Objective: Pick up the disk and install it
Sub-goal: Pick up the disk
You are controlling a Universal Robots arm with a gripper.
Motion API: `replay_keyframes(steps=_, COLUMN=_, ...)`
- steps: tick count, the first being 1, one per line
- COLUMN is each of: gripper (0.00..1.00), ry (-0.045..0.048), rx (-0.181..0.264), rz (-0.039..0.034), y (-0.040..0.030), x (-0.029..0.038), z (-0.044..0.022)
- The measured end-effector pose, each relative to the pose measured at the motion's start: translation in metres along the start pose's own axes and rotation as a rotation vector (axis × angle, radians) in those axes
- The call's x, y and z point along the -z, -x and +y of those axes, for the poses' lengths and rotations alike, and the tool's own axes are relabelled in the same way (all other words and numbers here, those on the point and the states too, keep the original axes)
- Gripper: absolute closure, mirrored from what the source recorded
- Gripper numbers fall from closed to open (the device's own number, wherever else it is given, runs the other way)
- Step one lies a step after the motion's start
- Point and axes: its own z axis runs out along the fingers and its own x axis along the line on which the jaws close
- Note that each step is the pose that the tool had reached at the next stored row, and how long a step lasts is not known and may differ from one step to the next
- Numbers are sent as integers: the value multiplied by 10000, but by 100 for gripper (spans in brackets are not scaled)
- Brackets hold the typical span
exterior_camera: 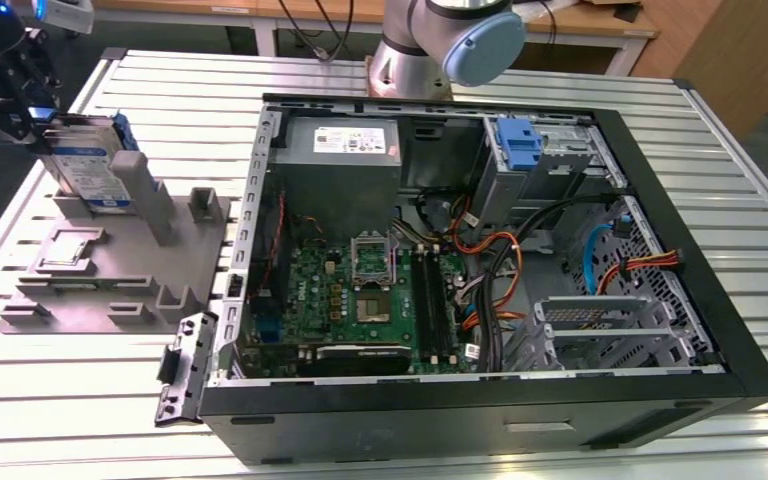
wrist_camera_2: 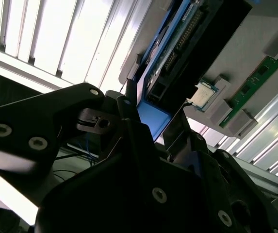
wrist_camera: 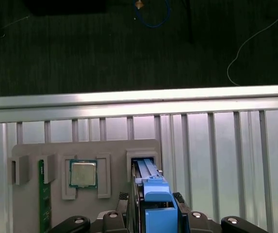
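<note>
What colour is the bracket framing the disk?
Blue; the disk bracket shows best in the first wrist view.

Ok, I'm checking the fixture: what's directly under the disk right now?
The grey holder and its slot, beside a processor chip in its own pocket. The disk hides the slot's floor.

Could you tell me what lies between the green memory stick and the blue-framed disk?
In the first wrist view, a square silver processor chip sits between the green memory stick and the blue-framed silver disk.
</note>
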Motion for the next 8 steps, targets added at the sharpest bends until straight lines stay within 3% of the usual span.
replay_keyframes(steps=8, gripper=53, ry=-5, rx=-61, rz=-3, y=0, x=-8, z=-1)
